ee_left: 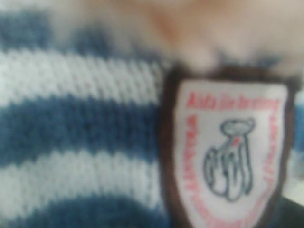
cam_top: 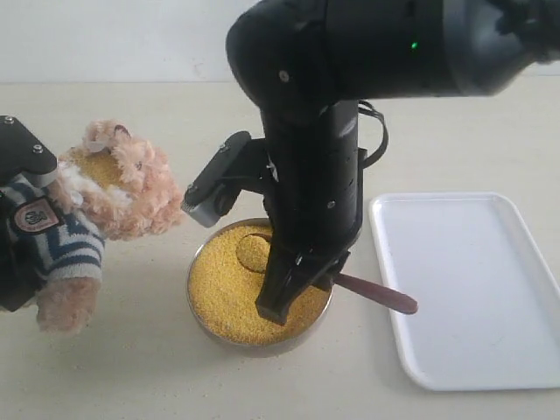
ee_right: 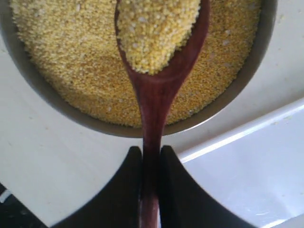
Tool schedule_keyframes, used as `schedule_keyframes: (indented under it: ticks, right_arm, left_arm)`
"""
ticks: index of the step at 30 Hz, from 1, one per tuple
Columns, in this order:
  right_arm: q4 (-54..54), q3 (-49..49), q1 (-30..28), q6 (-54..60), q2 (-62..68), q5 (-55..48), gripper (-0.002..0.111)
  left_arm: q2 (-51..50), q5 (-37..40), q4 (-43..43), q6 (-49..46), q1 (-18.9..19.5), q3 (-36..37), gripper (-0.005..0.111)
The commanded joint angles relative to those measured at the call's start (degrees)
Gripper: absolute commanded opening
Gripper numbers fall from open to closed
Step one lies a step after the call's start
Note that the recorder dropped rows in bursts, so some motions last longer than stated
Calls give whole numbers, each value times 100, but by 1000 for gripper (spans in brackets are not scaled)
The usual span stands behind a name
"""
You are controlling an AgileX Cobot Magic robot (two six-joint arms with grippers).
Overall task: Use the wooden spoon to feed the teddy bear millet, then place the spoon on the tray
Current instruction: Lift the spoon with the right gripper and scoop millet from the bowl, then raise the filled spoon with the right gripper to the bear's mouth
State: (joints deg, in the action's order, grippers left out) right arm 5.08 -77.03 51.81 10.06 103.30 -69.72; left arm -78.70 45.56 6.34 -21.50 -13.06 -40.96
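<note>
The teddy bear [cam_top: 122, 184] hangs tilted at the left, held by my left gripper [cam_top: 13, 219], whose black fingers [cam_top: 22, 153] show above and below its striped shirt. In the left wrist view only the striped shirt [ee_left: 71, 123], chest badge [ee_left: 228, 152] and some fur show, blurred and very close. My right gripper [ee_right: 150, 152] is shut on the wooden spoon [ee_right: 154, 99] by its handle. The spoon's bowl, heaped with millet [ee_right: 156, 33], sits over the metal bowl [ee_right: 47, 95]. In the exterior view the right gripper [cam_top: 293, 293] stands over the millet [cam_top: 219, 289] and the spoon's handle end [cam_top: 385, 299] points at the tray [cam_top: 472, 289].
The metal bowl [cam_top: 254, 343] stands on the pale tabletop between the bear and the tray. The tray's corner [ee_right: 247, 171] lies close to the bowl. The right arm's black body [cam_top: 315, 131] hides the far part of the bowl.
</note>
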Motion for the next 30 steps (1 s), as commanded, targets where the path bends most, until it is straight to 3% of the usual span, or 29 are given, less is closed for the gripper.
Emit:
schedule_keyframes:
  ticks: [1,5,17,30]
  right_arm:
    - [-614,-30,-140,61,-98,-25,0]
    - [-1161,-234,-140,-16,-98,-25,0]
    - [-1393,-2889,260,-1082,971,-25,0]
    - [-1621,-3632,245,-1136,1611,-25,0]
  left_arm:
    - [1,-99,-100,93,-15,-45,4]
    - [1,-118,-145,93,-15,-45,4]
    - [1,-122,-205,66,-15,-45,4]
    - [1,-169,-246,50,-15,-45,4]
